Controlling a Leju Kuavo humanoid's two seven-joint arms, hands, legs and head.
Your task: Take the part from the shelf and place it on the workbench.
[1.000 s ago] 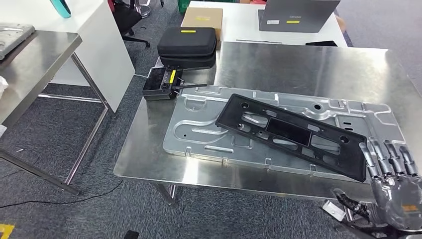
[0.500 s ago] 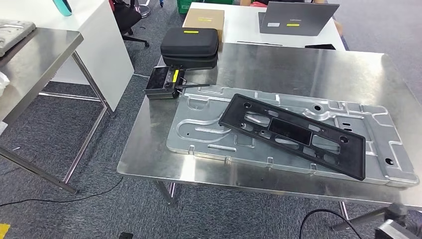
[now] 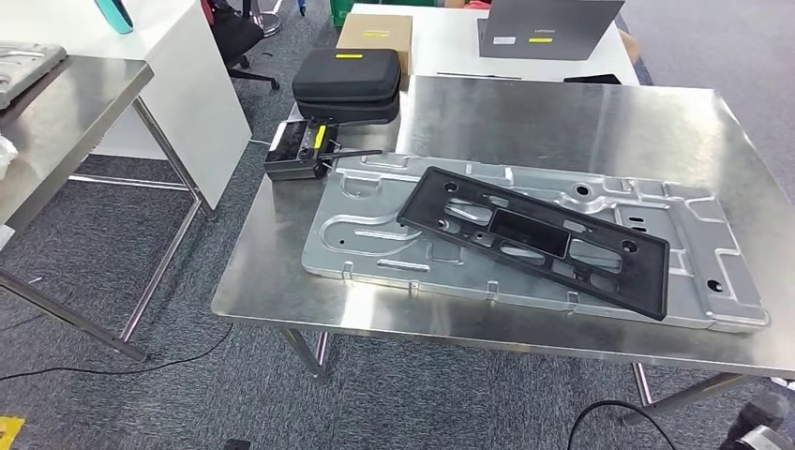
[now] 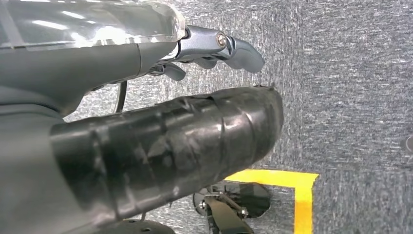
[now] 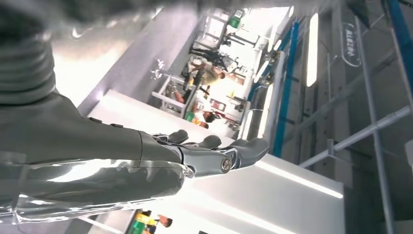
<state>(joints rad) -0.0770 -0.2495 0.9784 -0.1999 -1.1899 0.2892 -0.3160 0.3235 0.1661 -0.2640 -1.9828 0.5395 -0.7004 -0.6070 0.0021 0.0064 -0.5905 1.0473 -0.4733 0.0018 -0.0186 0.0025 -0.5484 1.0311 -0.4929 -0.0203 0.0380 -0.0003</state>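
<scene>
A long black plastic frame part point(image 3: 534, 239) lies slantwise on a silver stamped metal plate point(image 3: 361, 234), which rests on the steel workbench point(image 3: 562, 112). No hand touches either one. In the left wrist view my left hand point(image 4: 122, 58) hangs over grey carpet, its thick thumb point(image 4: 185, 136) and lighter fingers point(image 4: 229, 46) apart, holding nothing. In the right wrist view my right hand point(image 5: 146, 156) has its fingers point(image 5: 243, 148) stretched out and apart, holding nothing, with a bright ceiling and white wall behind it.
A black zip case point(image 3: 349, 80) and a black handheld device point(image 3: 298, 150) sit at the workbench's far left corner. A cardboard box point(image 3: 375, 30) and a grey laptop point(image 3: 548, 23) lie on the white table behind. A second steel table point(image 3: 56, 122) stands left. A cable point(image 3: 600, 417) and yellow tape point(image 4: 292, 183) mark the floor.
My right hand, a second ago at the lower right beside the black part's end, has moved almost out of the head view. The view shifted slightly; the part stays on the plate.
</scene>
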